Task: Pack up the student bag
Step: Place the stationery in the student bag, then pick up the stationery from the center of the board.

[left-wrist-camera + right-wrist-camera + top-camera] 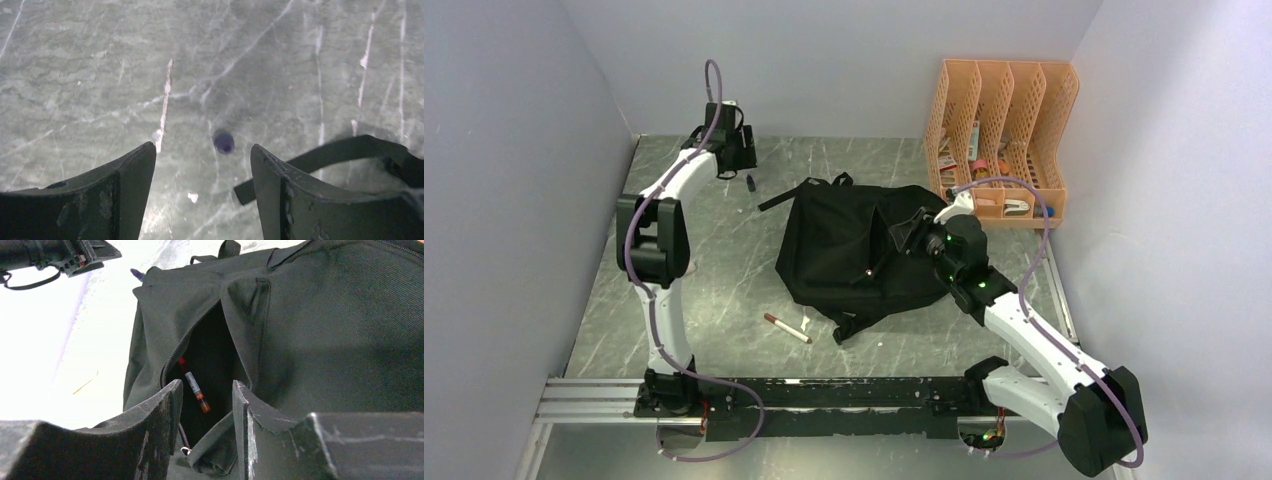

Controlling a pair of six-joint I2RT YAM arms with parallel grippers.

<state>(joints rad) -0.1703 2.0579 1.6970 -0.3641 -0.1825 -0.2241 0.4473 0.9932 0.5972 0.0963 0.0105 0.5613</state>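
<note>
The left jaws are hanging spread and empty over a small dark cap at the far left of the tabletop. I'd be lowering them straight and centred, since it looks ready to roll. The right jaws are standing half spread at the pocket mouth of the student bag, which is lying mid-tabletop; whether they are pinching it I cannot tell. The grey veined surface is looking slick, and pale walls are closing in.
</note>
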